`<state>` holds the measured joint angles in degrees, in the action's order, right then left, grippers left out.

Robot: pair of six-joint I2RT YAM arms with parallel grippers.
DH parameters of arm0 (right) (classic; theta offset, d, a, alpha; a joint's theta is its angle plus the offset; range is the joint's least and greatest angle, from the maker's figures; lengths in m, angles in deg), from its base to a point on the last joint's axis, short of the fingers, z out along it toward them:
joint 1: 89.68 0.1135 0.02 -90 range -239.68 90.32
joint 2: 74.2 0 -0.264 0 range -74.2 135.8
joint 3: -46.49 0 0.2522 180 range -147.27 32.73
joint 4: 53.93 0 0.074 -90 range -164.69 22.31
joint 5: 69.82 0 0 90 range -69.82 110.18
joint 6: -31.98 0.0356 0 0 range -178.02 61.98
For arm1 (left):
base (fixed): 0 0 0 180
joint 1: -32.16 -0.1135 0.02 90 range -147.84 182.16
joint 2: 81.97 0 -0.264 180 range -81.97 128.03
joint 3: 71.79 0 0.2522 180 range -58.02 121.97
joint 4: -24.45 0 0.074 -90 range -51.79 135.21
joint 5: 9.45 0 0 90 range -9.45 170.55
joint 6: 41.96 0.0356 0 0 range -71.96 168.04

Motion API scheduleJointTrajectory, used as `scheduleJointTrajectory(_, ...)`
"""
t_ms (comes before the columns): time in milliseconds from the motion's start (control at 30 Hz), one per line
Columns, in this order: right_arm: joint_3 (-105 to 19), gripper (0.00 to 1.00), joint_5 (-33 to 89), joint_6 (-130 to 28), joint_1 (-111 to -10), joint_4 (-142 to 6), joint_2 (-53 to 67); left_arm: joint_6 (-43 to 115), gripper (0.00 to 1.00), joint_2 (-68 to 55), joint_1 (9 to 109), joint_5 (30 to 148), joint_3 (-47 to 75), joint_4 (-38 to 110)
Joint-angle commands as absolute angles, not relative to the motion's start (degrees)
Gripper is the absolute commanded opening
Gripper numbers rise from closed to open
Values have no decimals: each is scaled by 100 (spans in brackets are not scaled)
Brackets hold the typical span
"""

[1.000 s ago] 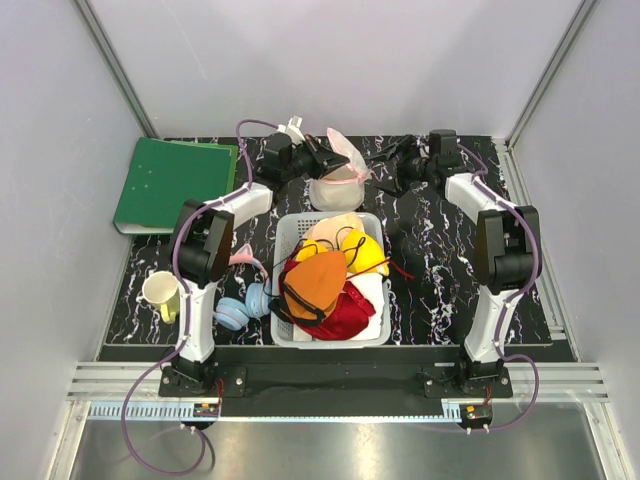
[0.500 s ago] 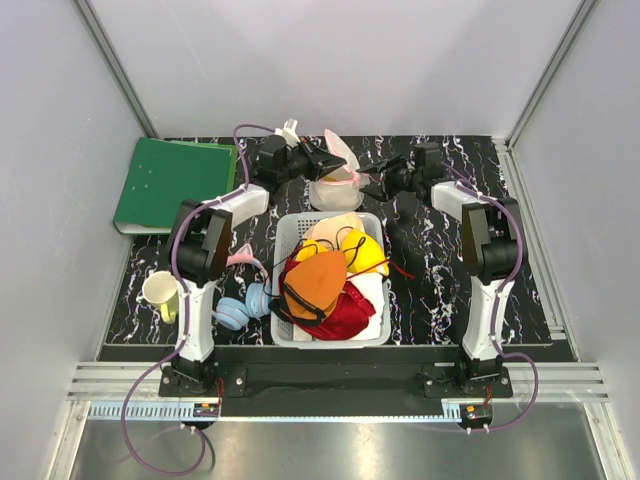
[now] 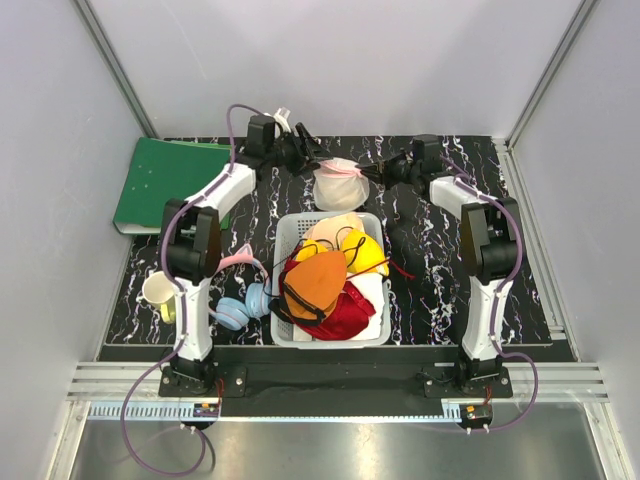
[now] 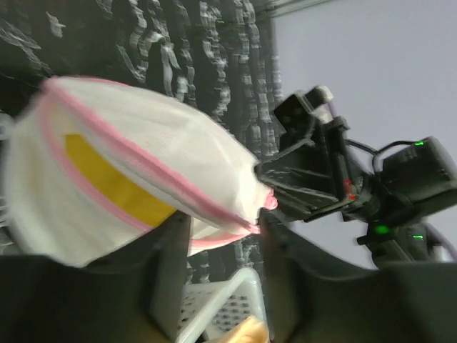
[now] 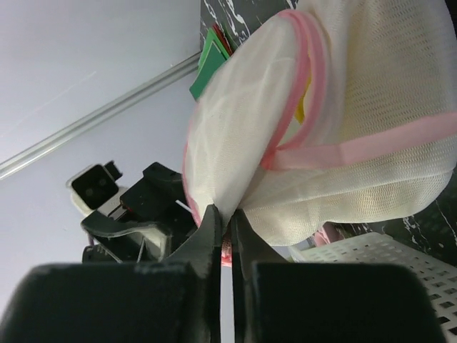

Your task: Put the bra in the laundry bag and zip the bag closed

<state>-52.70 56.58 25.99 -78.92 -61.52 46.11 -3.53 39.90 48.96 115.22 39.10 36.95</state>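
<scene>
While the right gripper (image 5: pixel 224 214) is pinching the pink zipper edge of the laundry bag (image 3: pixel 336 186) with its fingers clenched together, the zipping step appears to be in hand. The bag is sitting at the far side of the table, just beyond the grey-white basket (image 3: pixel 290 228). The bra (image 4: pixel 107 177) is lying inside the bag, showing as a yellow band through a gap in the pink rim, so the zipper is looking only partly closed. The left gripper (image 3: pixel 308 160) is hovering just beside the bag's other side with its fingers spread and released. The next move is probably calling for the left gripper to steady the bag while the right one is drawing the zipper around the rim. The basket is holding an orange bra (image 3: pixel 315 283), a yellow bra with black straps (image 3: pixel 365 252) and a red garment (image 3: pixel 350 312).
</scene>
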Motion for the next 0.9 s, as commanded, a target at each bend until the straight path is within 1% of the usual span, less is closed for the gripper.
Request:
scheduleJointTrajectory(0, -5683, 0, 5359, 2688, -7782, -6548, 4498, 1480, 69, 3449, 4886, 10781, 4743, 5550)
scheduleJointTrajectory(67, -5797, 0, 5227, 2627, -7720, -6733, 4428, 2034, 69, 3274, 5026, 10193, 4771, 6009)
scheduleJointTrajectory(133, -5937, 0, 5077, 2627, -7659, -7093, 4393, 2646, 62, 2870, 5323, 9464, 4578, 6036)
scheduleJointTrajectory(167, -5999, 0, 5016, 2627, -7598, -7251, 4375, 2886, 56, 2747, 5456, 9235, 4429, 6027)
scheduleJointTrajectory(200, -6052, 0, 4859, 2635, -7571, -7548, 4366, 3088, 43, 2659, 5579, 8998, 4376, 6036)
scheduleJointTrajectory(233, -6148, 0, 4779, 2653, -7545, -7647, 4323, 3412, 39, 2527, 5807, 8717, 4332, 6018)
scheduleJointTrajectory(267, -6210, 0, 4691, 2636, -7509, -7761, 4305, 3528, 37, 2491, 5887, 8697, 4209, 5975)
scheduleJointTrajectory(333, -6455, 0, 4401, 2609, -7386, -8297, 4305, 3652, 36, 2438, 6037, 8968, 4068, 5660)
scheduleJointTrajectory(500, -6624, 0, 4128, 2855, -7228, -8693, 4296, 3398, 34, 2666, 6134, 9364, 4172, 5482)
scheduleJointTrajectory(633, -6703, 0, 3820, 2934, -7132, -8975, 4208, 3521, 33, 2789, 6292, 9022, 4173, 5473)
scheduleJointTrajectory(733, -6773, 0, 3714, 3005, -7105, -9116, 4190, 3328, 34, 2886, 6327, 8828, 4251, 5491)
scheduleJointTrajectory(800, -6843, 0, 3662, 3039, -7087, -9220, 4208, 3205, 39, 3000, 6362, 8750, 4357, 5570)
scheduleJointTrajectory(867, -6852, 0, 3600, 3083, -7052, -9230, 4199, 3126, 40, 3070, 6389, 8714, 4463, 5666)
